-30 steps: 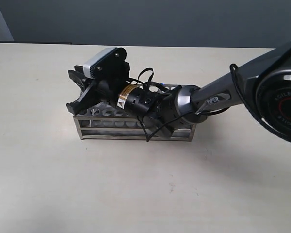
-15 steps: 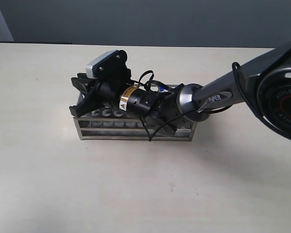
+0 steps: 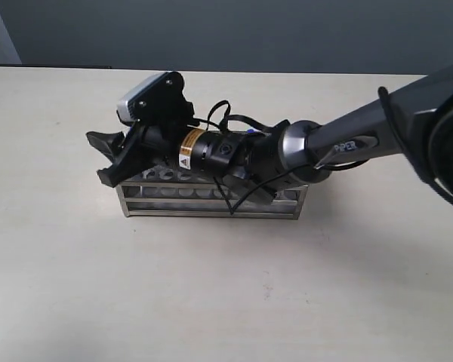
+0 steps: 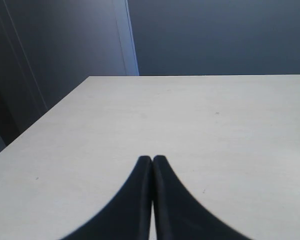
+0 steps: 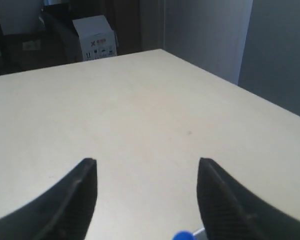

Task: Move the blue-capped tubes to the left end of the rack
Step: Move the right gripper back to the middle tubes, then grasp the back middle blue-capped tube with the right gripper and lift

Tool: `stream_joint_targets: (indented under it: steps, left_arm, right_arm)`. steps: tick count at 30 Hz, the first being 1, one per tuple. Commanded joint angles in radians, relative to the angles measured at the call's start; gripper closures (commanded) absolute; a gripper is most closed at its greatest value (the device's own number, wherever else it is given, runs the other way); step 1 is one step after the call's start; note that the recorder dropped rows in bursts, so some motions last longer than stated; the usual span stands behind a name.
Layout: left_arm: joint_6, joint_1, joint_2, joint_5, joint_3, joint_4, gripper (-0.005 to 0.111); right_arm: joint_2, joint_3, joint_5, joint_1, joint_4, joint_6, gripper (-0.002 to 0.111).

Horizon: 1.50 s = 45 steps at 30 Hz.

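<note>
The steel rack (image 3: 211, 202) stands mid-table in the exterior view, with most of its top plate covered by my right arm, which reaches across it. My right gripper (image 3: 98, 157) hangs open just past the rack's left end, and nothing is gripped between its fingers. In the right wrist view one blue-capped tube (image 5: 182, 235) shows only its cap, low between the open fingers of that gripper (image 5: 146, 162). The other blue-capped tubes are hidden behind the arm. My left gripper (image 4: 152, 159) is shut and empty over bare table, and it does not appear in the exterior view.
The pale table (image 3: 211, 302) stretches around the rack on all sides. A white carton (image 5: 97, 37) stands off the table beyond its far edge in the right wrist view. A dark wall (image 4: 215, 35) lies behind the table edge.
My right gripper has moved leftward from over the rack's left holes to just beyond its left end, staying open. The rack has not moved.
</note>
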Motion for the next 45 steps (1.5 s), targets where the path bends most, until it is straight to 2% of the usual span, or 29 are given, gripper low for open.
stream_joint_targets:
  steps: [1,4,11,14,18,20,21,24,26,29,31,38,45]
  left_arm:
    - [-0.004,0.001,-0.004,-0.012,0.005,-0.002,0.106]
    - [-0.004,0.001,-0.004,-0.012,0.005,-0.002,0.106]
    - [-0.004,0.001,-0.004,-0.012,0.005,-0.002,0.106]
    - [-0.004,0.001,-0.004,-0.012,0.005,-0.002,0.106]
    - [-0.004,0.001,-0.004,-0.012,0.005,-0.002,0.106]
    - [-0.004,0.001,-0.004,-0.012,0.005,-0.002,0.106]
    - [-0.004,0.001,-0.004,-0.012,0.005,-0.002,0.106]
    - [-0.004,0.001,-0.004,-0.012,0.005,-0.002,0.106]
    - [-0.004,0.001,-0.004,-0.012,0.005,-0.002,0.106]
    - [-0.004,0.001,-0.004,-0.012,0.005,-0.002,0.106]
    - [-0.004,0.001,-0.004,-0.012,0.005,-0.002,0.106]
    - [-0.004,0.001,-0.004,-0.012,0.005,-0.002,0.106]
    - [-0.004,0.001,-0.004,-0.012,0.005,-0.002,0.106]
  right_arm:
    - [-0.102,0.005,0.065,-0.002,-0.006,0.009,0.052]
    - [-0.196,0.005,0.208,-0.002,-0.019,0.019,0.052]
    - [-0.410,0.020,0.508,-0.002,-0.190,0.020,0.052]
    - [-0.507,0.109,0.483,-0.004,-0.201,0.017,0.053]
    - [-0.650,0.286,0.430,-0.004,-0.199,-0.008,0.068]
    - [-0.744,0.413,0.435,-0.004,-0.168,-0.024,0.069]
    - [-0.781,0.471,0.445,-0.029,-0.079,-0.095,0.064]
    - [-0.803,0.559,0.386,-0.149,0.188,-0.265,0.058]
    - [-0.783,0.611,0.253,-0.249,0.303,-0.283,0.057]
    - [-0.731,0.613,0.240,-0.284,0.330,-0.281,0.057]
    - [-0.685,0.613,0.252,-0.281,0.295,-0.274,0.057]
    - [-0.545,0.609,0.102,-0.281,0.288,-0.271,0.057]
    - [-0.470,0.538,0.094,-0.281,0.247,-0.248,0.057]
